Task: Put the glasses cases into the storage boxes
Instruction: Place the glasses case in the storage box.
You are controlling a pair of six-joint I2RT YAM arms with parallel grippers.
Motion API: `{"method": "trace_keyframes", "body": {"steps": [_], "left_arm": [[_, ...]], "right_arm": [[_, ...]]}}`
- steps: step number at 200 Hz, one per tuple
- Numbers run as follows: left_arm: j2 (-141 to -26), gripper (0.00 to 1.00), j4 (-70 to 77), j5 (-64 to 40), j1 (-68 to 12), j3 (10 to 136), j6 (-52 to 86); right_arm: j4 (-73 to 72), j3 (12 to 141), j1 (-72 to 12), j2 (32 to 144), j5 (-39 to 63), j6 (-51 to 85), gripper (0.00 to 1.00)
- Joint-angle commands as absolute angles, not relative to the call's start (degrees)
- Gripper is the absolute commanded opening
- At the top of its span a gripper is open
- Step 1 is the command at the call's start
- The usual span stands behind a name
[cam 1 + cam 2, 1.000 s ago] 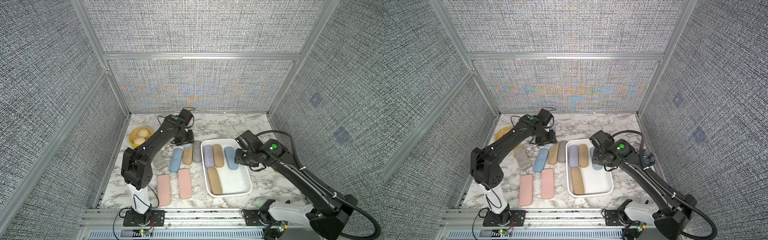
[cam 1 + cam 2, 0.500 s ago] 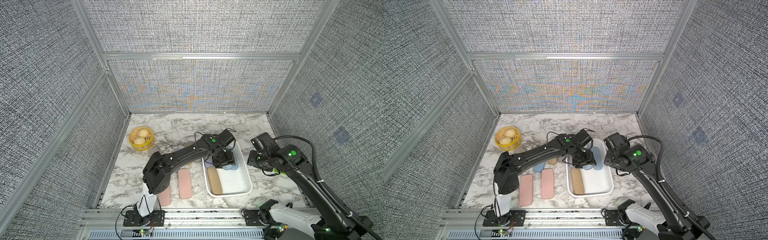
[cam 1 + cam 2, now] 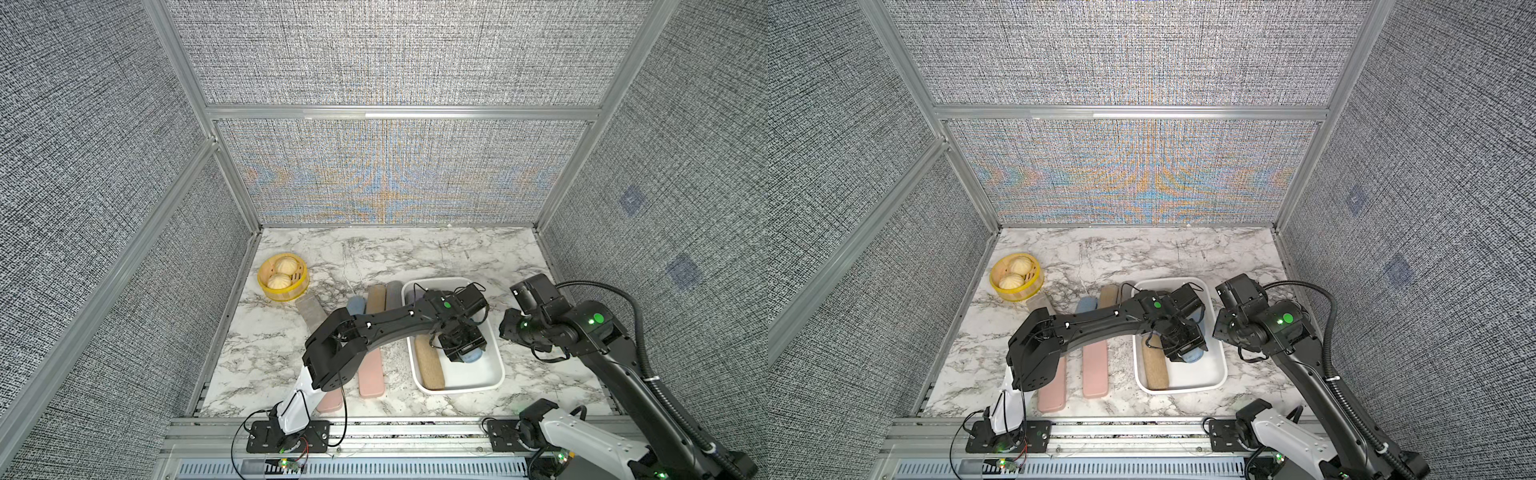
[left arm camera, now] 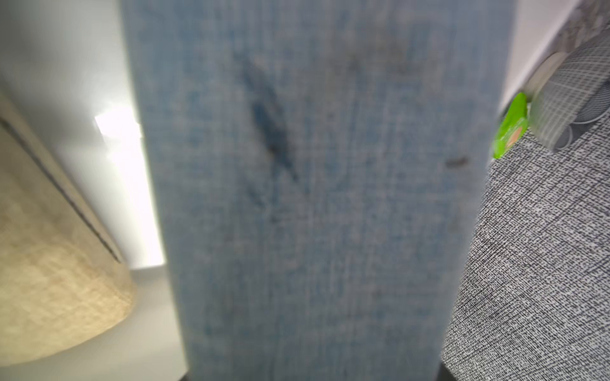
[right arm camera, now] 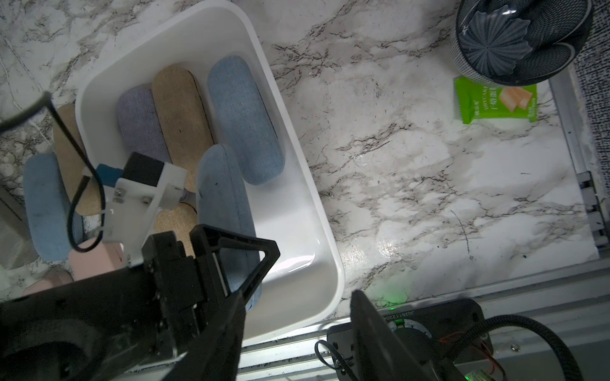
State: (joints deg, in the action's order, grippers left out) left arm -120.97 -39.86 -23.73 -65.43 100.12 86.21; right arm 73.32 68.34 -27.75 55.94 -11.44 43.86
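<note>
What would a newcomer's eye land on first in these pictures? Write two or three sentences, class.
The left gripper stands out, clamped on a light blue case over the white tray, which holds several cases. Next comes the yellow steamer basket of buns at the back left of the table, then two pink cases near its front edge.

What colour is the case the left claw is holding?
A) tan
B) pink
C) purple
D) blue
D: the left claw is shut on a blue case, held lengthwise within the rim of the tray.
</note>
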Motion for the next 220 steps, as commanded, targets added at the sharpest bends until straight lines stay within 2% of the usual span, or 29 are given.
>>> {"method": "trace_keyframes", "body": {"steps": [1, 33, 53, 111, 148, 182, 205, 220], "left_arm": [[-119.61, 0.41, -38.65, -23.21, -65.4, 97.95, 90.15], [-117.43, 0.42, -36.35, -23.63, -65.41, 93.08, 93.53], [-117.78, 0.55, -34.1, -25.19, -65.34, 91.67, 94.43], [-118.33, 0.75, -31.82, -28.46, -64.96, 91.67, 94.47], [-116.37, 0.76, -30.86, -28.78, -64.78, 89.86, 94.11], [-109.59, 0.76, -35.8, -23.65, -63.88, 89.33, 88.23], [-102.04, 0.76, -41.07, -16.31, -61.76, 88.37, 80.84], [-96.88, 0.86, -46.55, -8.81, -60.21, 89.44, 74.54]], "right_arm": [[72.69, 67.96, -27.69, 56.29, -10.46, 43.42, 0.53], [72.34, 67.81, -27.69, 57.23, -10.39, 43.24, 0.53], [71.96, 67.76, -27.69, 57.86, -10.02, 43.24, 0.53], [72.7, 68.3, -27.69, 58.36, -10.06, 43.42, 0.53], [71.67, 65.69, -27.69, 58.54, -8.39, 43.46, 0.53], [66.61, 59.55, -27.69, 59.67, -3.24, 42.46, 0.53], [63.69, 57.4, -27.89, 62.89, 1.52, 40.58, 0.47], [60.02, 53.29, -28.5, 64.36, 2.91, 39.95, 0.46]]}}
